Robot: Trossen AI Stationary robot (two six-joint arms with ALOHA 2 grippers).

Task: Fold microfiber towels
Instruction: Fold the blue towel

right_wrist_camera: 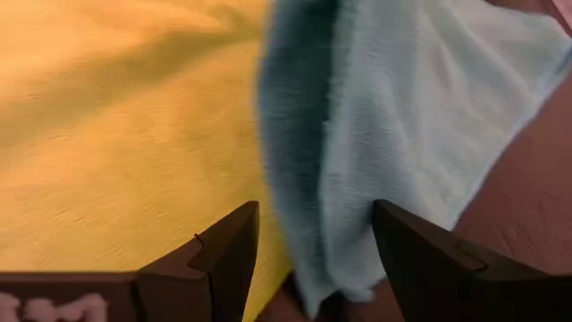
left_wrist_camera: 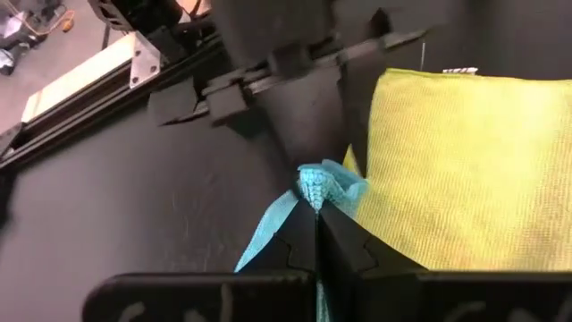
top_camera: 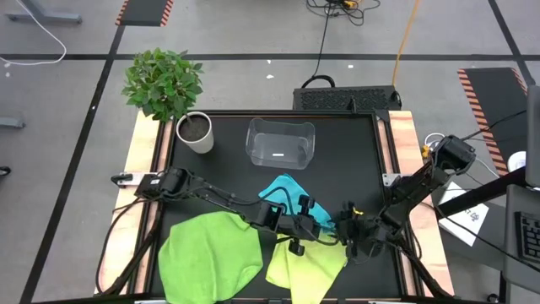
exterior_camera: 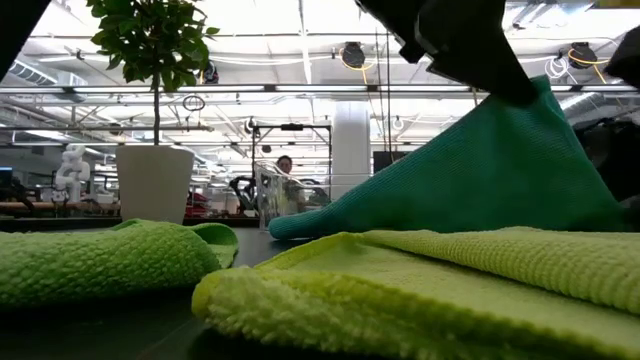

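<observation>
Green towel [top_camera: 209, 253]: lying flat at the table's near left, untouched.
Left gripper [left_wrist_camera: 315, 207]: pinching a corner of the blue towel [top_camera: 291, 192] at table centre, lifting it; fold apparently beginning.
Yellow towel [top_camera: 305, 268]: lying near centre, partly under the blue.
Right gripper [right_wrist_camera: 315, 240]: fingers wide, straddling the blue towel's hanging edge; likely needing to close next.

The table [top_camera: 278, 181] is evenly lit from overhead, with faint shadows. In the low view, glare is thrown by ceiling lights and the nearest towel [exterior_camera: 420, 290] is blurred. Cloth just beyond the right jaws is rendered soft, with motion smear.
</observation>
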